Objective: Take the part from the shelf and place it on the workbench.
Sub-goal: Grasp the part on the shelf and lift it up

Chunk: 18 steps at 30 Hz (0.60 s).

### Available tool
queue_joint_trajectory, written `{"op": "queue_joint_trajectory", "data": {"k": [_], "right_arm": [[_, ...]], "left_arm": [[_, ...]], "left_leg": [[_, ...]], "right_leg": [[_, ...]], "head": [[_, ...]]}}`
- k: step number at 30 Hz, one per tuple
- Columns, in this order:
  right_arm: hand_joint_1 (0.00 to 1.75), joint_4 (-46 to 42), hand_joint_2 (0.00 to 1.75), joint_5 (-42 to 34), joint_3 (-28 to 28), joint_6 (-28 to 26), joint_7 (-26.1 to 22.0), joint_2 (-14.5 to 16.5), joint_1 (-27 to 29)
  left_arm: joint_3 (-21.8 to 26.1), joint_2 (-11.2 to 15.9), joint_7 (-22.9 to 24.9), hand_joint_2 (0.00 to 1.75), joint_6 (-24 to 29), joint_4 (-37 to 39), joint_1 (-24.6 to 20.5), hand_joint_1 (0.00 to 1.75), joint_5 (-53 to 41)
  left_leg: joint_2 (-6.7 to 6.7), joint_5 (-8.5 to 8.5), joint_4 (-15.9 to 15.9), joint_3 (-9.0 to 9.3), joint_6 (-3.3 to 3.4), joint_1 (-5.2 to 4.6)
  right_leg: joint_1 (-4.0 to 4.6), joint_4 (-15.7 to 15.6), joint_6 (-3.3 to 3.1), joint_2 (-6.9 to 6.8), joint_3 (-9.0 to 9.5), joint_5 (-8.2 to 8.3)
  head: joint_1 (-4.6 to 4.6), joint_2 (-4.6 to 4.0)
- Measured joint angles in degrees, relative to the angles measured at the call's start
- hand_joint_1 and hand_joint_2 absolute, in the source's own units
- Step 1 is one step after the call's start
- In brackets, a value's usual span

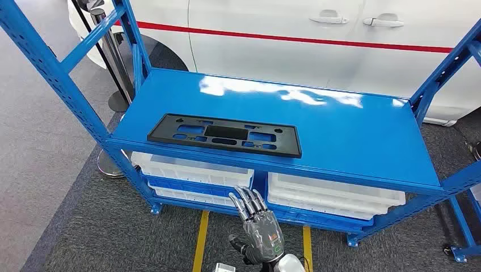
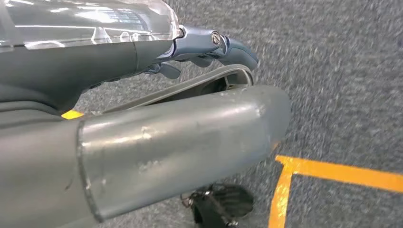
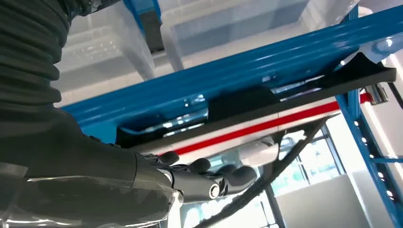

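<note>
While the part [image 1: 224, 135] lies flat lengthwise along the shelf [image 1: 340, 130], right hand [image 1: 258, 224] spreads empty fingers.

At the head view's lower centre, the right hand [image 1: 260, 226] is grey with a green ring marking, silvery segmented fingers [image 1: 244, 199] and a white wrist.

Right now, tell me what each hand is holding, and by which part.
Nothing is held. The right hand is raised in front of the shelf, fingers extended and apart; the black part lies untouched on top. The left hand hangs over the floor, empty.
</note>
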Motion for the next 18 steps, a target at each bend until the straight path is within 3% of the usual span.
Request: {"op": "queue_joint_trajectory", "data": {"k": [2, 3, 6, 7, 8, 10, 12, 13, 16, 17, 18], "right_arm": [[0.0, 0.2, 1.75, -0.3, 0.0, 0.0, 0.0, 0.0, 0.0], [0.0, 0.4, 1.75, -0.5, 0.0, 0.0, 0.0, 0.0, 0.0], [0.0, 0.8, 1.75, -0.7, 0.1, 0.0, 0.0, 0.0, 0.0], [0.0, 0.9, 1.75, -0.8, 0.1, 0.0, 0.1, -0.1, 0.0], [0.0, 1.0, 1.75, -0.9, 0.2, -0.1, 0.2, -0.1, 0.0], [0.0, 1.0, 1.75, -1.5, 0.4, -0.1, 0.3, 0.0, -0.1], [0.0, 0.9, 1.75, -2.1, 0.6, -0.2, 0.5, 0.0, -0.2], [0.0, 0.9, 1.75, -2.2, 0.7, -0.2, 0.6, 0.0, -0.3], [0.0, 0.9, 1.75, -2.3, 0.9, -0.2, 0.7, 0.0, -0.4], [0.0, 0.9, 1.75, -2.3, 0.9, -0.2, 0.7, 0.0, -0.4], [0.0, 0.9, 1.75, -2.4, 0.9, -0.2, 0.7, 0.0, -0.4]], "left_arm": [[0.1, 0.0, 0.0, 0.0, 0.1, 0.0, 0.0, 0.0, -0.2], [0.3, 0.0, 0.0, 0.0, 0.2, 0.0, 0.1, 0.0, -0.3], [0.5, -0.2, 0.0, 0.0, 0.5, 0.1, 0.1, 0.0, -0.6], [0.6, -0.2, 0.0, 0.0, 0.6, 0.2, 0.0, 0.0, -0.7], [0.6, -0.3, 0.0, 0.0, 0.6, 0.2, -0.1, 0.0, -0.8], [0.6, -0.2, 0.0, 0.0, 0.7, 0.2, -0.4, 0.0, -1.1], [0.7, -0.2, 0.0, 0.0, 0.7, 0.2, -0.5, 0.0, -1.5], [0.7, -0.2, -0.1, 0.0, 0.7, 0.2, -0.5, 0.0, -1.7], [0.9, -0.1, -0.3, 0.0, 0.6, 0.2, -0.5, 0.0, -2.0], [1.0, 0.0, -0.3, 0.0, 0.6, 0.2, -0.4, 0.0, -2.1], [1.1, 0.0, -0.3, 0.0, 0.6, 0.2, -0.4, 0.0, -2.1]], "left_leg": [[-0.1, -0.52, 0.0, 0.67, -0.02, -0.18], [-0.18, -1.09, 0.0, 1.42, -0.03, -0.38], [-0.4, -3.15, 0.0, 3.64, -0.19, -0.81], [-0.47, -3.76, -0.1, 4.04, -0.44, -0.77], [-0.53, -4.1, -0.1, 4.48, -0.73, -0.71], [-0.51, -3.88, 0.4, 5.05, -1.34, -0.65], [-0.34, -3.22, 3.9, 3.92, -1.94, -0.63], [-0.24, -3.76, 6.8, 2.15, -2.31, -0.48], [-0.06, -8.19, 14.7, -4.57, -3.54, 0.24], [-0.02, -8.31, 14.8, -5.82, -3.85, 0.5], [0.02, -6.79, 13.3, -6.23, -4.09, 0.74]], "right_leg": [[0.16, -0.9, -0.34, 0.02, -0.54, 0.59], [0.37, -2.6, -0.76, 0.05, -0.68, 1.69], [1.45, -11.9, -2.81, 0.63, 1.12, 9.47], [1.75, -13.5, -3.3, 0.8, 1.55, 11.31], [2.01, -14.1, -3.65, 0.98, 1.81, 12.04], [1.92, -15.0, -4.1, 0.92, 3.17, 11.42], [1.47, -16.3, -4.63, 0.81, 5.09, 10.97], [1.23, -16.8, -4.76, 0.73, 5.92, 10.76], [0.83, -17.1, -4.64, 0.7, 7.32, 9.58], [0.68, -17.1, -4.42, 0.76, 7.8, 9.11], [0.53, -17.0, -4.18, 0.83, 8.35, 8.65]], "head": [[0.0, 0.01], [0.0, 0.01], [-0.07, 0.01], [-0.14, 0.01], [-0.2, 0.02], [-0.25, 0.01], [-0.28, 0.01], [-0.29, 0.01], [-0.32, 0.01], [-0.32, 0.01], [-0.32, 0.01]]}}
